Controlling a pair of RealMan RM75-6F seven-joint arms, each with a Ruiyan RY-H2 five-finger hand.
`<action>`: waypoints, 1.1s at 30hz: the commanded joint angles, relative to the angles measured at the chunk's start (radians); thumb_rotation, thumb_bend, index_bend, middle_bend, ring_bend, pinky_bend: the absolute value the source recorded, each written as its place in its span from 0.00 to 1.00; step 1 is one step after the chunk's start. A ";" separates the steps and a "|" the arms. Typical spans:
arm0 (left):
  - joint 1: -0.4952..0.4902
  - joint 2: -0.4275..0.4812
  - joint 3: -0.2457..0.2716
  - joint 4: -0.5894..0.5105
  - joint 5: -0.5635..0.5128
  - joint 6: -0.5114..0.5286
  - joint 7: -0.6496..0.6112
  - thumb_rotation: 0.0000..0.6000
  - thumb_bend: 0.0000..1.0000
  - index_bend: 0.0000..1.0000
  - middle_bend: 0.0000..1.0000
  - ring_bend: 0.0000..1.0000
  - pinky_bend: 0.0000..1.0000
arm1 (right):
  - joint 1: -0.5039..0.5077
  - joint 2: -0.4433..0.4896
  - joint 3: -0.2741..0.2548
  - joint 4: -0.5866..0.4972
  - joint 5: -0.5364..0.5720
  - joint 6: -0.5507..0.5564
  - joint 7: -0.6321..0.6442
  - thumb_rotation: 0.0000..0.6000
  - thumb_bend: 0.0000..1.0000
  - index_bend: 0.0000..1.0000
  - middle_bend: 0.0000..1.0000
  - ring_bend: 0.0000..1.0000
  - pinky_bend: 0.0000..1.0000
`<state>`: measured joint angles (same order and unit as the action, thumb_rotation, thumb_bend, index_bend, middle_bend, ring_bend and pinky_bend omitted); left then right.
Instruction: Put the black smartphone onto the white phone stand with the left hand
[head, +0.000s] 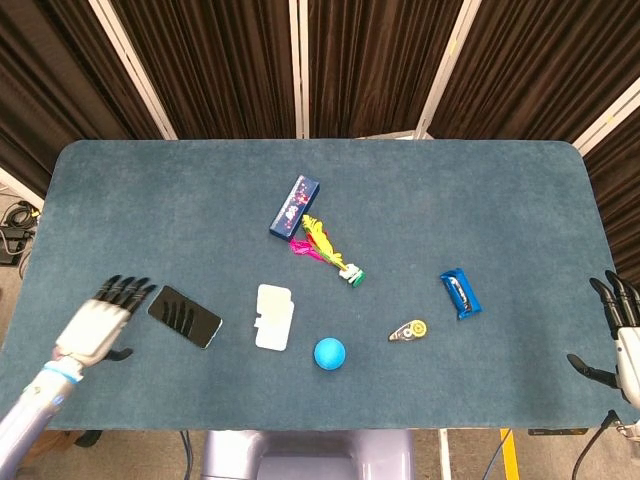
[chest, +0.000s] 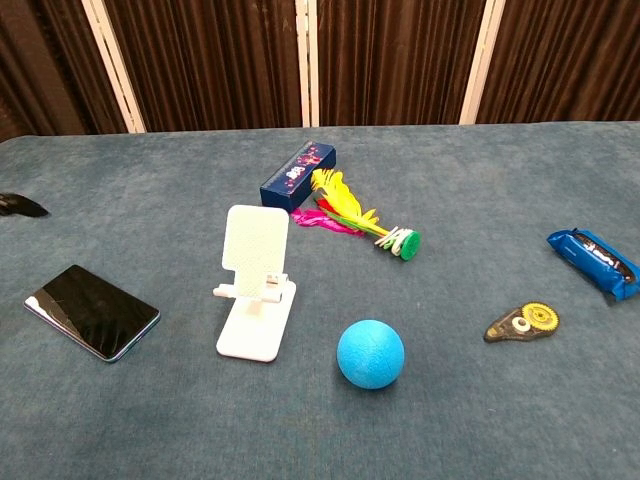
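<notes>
Lying flat, the black smartphone (head: 185, 316) runs diagonally toward the white phone stand (head: 274, 317); left hand (head: 100, 322) apparently spread, empty.

The bench (chest: 520, 160) wears matt blue cloth; the black smartphone (chest: 92, 311) is glossy glass, the white phone stand (chest: 256, 285) smooth plastic.

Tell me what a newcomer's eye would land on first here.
Likely the white phone stand standing upright near the table's middle, with the bright blue ball to its right. Next, the black smartphone lying flat left of the stand, and the left hand just beside it, fingers spread, not touching it.
</notes>
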<state>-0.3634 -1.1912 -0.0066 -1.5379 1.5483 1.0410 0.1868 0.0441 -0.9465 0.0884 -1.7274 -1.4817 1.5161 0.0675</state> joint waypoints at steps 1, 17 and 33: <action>-0.053 -0.068 0.022 0.094 0.062 -0.040 -0.028 1.00 0.00 0.06 0.00 0.00 0.05 | 0.004 -0.005 -0.001 -0.003 0.005 -0.011 -0.014 1.00 0.00 0.00 0.00 0.00 0.00; -0.167 -0.218 0.048 0.358 0.159 -0.055 -0.174 1.00 0.00 0.20 0.11 0.14 0.21 | 0.011 -0.017 -0.001 -0.004 0.018 -0.025 -0.048 1.00 0.00 0.00 0.00 0.00 0.00; -0.217 -0.285 0.074 0.427 0.130 -0.115 -0.138 1.00 0.00 0.29 0.19 0.22 0.27 | 0.016 -0.023 0.002 0.001 0.031 -0.037 -0.060 1.00 0.00 0.00 0.00 0.00 0.00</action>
<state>-0.5800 -1.4721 0.0662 -1.1147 1.6800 0.9226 0.0463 0.0600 -0.9699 0.0908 -1.7264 -1.4504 1.4790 0.0074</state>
